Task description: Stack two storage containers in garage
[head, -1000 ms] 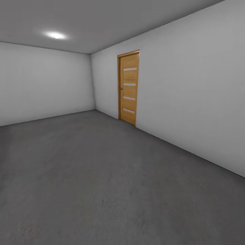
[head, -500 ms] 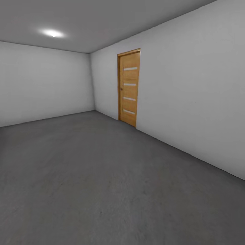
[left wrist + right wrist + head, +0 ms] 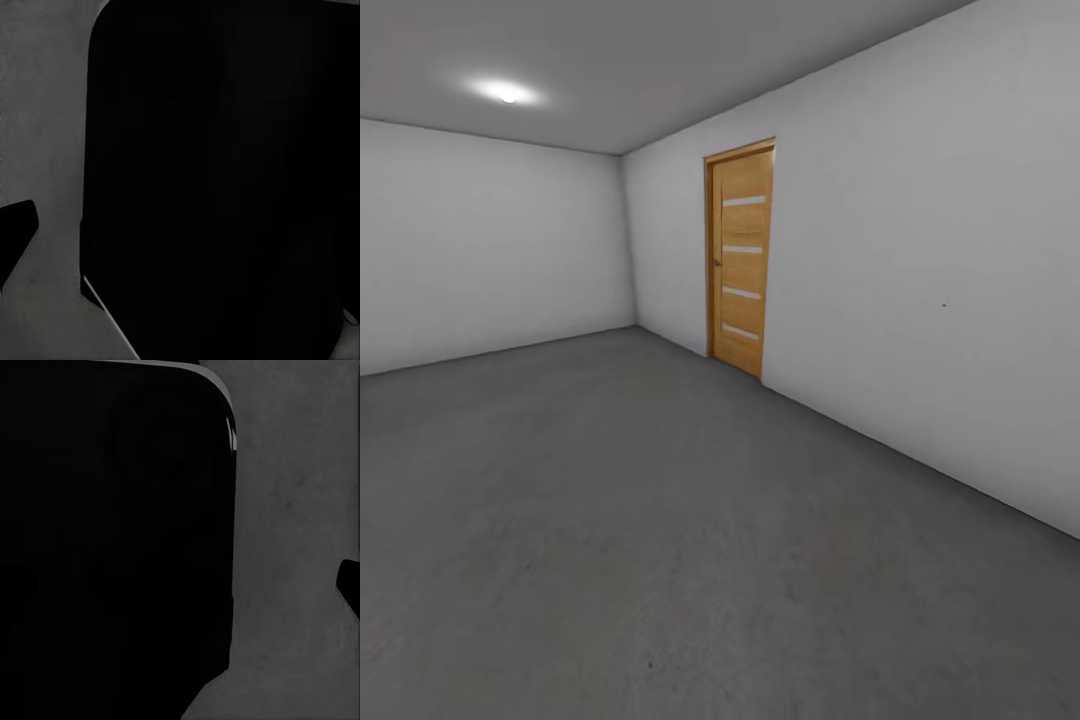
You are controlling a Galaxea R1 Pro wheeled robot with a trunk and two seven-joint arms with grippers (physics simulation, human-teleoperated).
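We face the garage's light-wood door (image 3: pixel 740 260) across bare grey floor (image 3: pixel 610 520). Dark shapes block both wrist views, so we cannot tell either end effector's opening or load. Steering wide risks clipping the white wall (image 3: pixel 920 280).

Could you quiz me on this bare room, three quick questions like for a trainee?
1. True or false: the door is shut.
2. The ceiling light glows: A) above the door, B) toward the head view's left, C) on the floor.
3. Fill in: the door has four pale ____ strips.

Key: 1 true; 2 B; 3 horizontal.
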